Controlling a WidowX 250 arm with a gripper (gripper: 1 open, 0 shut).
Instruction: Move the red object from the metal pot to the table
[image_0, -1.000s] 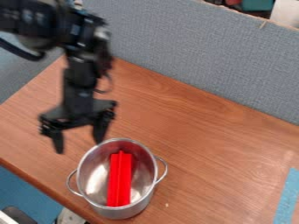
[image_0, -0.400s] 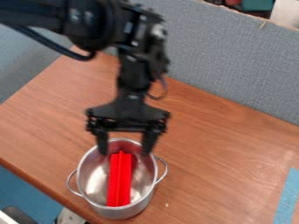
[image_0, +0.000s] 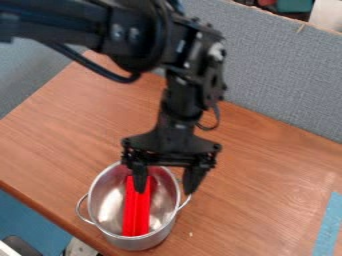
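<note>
So the claw is spread wide with nothing in it, pointing down right over the far rim of the metal pot, left black finger over the top end of the red object, the right one off at the pot's right rim. That red bar is lying inside the pot, running from the far side toward the near side. The pot itself sits near the front edge of the reddish-brown worktop.

Your arm and its wide-spread gripper hang over the far rim of the pot, blocking entry from behind. The pot's near half lies uncovered from above. To its right, bare table offers clear room.
</note>
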